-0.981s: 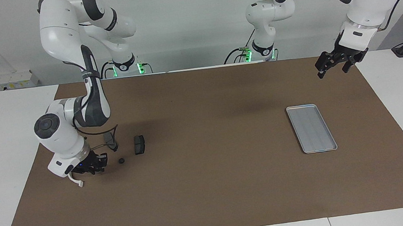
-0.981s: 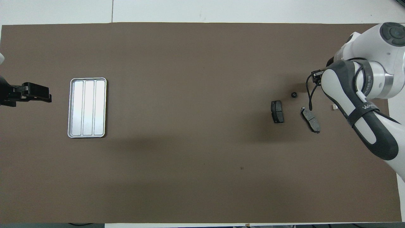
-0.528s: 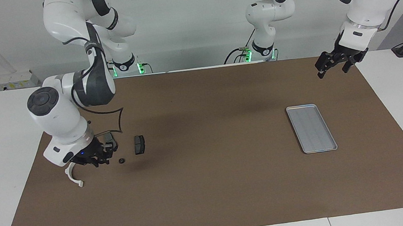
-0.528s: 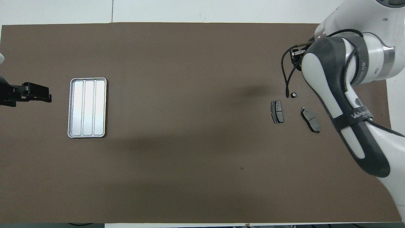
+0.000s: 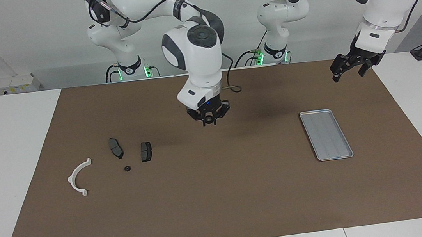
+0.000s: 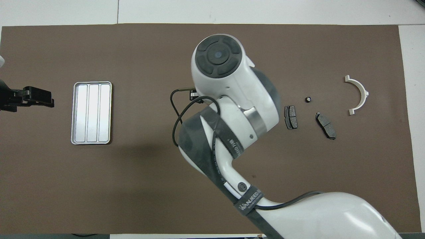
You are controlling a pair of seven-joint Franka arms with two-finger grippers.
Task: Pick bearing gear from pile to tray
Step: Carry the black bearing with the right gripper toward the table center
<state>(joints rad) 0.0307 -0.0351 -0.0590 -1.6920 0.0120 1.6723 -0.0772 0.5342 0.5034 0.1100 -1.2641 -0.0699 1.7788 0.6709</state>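
Looking for the bearing gear (image 5: pixel 127 168), where is it? asks Mia.

It is the tiny black round piece on the brown mat (image 5: pixel 220 211), says Tom. It lies in the pile at the right arm's end of the table, a bit farther from the robots than the 2 dark plates (image 5: pixel 115 148) (image 5: pixel 146 151).

How will it feel to pick up? asks Mia.

I think it is hard and very light, says Tom. It is round and smooth, so it may roll or slip. I would pinch it across its round sides, coming straight down from above.

Is anything in the way? asks Mia.

Not much, says Tom. The 2 plates are near it but do not touch it. The white half-ring (image 5: pixel 79 177) lies well apart from it. The way to the tray (image 5: pixel 315 112), at the left arm's end, has only mat.

What are the grippers doing? asks Mia.

The right gripper (image 5: pixel 209 119) hangs over the middle of the mat, between the pile and the tray, says Tom. Its fingertips look close together, and I cannot tell if a tiny piece sits between them. The left gripper (image 5: pixel 348 71) waits up in the air near the tray with its fingers apart, holding nothing.
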